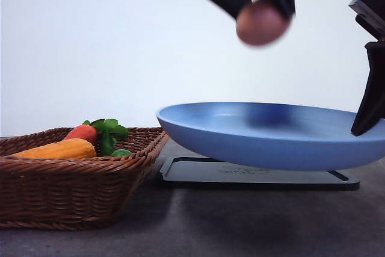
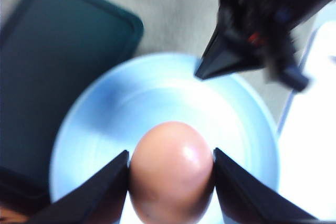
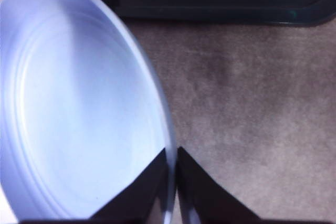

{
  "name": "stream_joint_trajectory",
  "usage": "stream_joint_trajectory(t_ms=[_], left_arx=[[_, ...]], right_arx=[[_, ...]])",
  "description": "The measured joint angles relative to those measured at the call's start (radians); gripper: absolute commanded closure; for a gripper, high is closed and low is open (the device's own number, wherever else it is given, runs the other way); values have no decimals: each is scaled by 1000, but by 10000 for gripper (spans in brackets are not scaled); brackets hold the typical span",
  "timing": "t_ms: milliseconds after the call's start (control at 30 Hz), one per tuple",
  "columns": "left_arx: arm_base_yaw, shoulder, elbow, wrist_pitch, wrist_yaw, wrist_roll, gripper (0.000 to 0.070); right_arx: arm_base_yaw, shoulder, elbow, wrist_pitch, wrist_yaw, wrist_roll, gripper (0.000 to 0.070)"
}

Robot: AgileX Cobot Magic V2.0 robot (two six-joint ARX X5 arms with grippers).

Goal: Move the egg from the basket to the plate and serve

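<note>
Grey matte table point(image 1: 240, 221). On it: brown wicker basket point(image 1: 72, 194) at left w/ veg inside, flat black tray point(image 1: 252, 176) just right of basket, near but apart. Tray also seen on table in both wrist views.

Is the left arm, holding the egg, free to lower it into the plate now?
Probably yes. The left gripper holds the egg above the plate, whose inside is bare. The right gripper pinches only the right rim.

Both grippers' fingers point(image 2: 105, 192) clamped, left arm raised, right low.
</note>
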Motion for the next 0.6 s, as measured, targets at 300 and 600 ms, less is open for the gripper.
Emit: stream_joint_trajectory(t_ms=[300,600], left_arx=[[-19,131,0,-1,-7,0,522],[-19,136,0,-1,-7,0,403]], right_arx=[[0,0,0,0,0,0,700],[0,0,0,-2,0,0,700]])
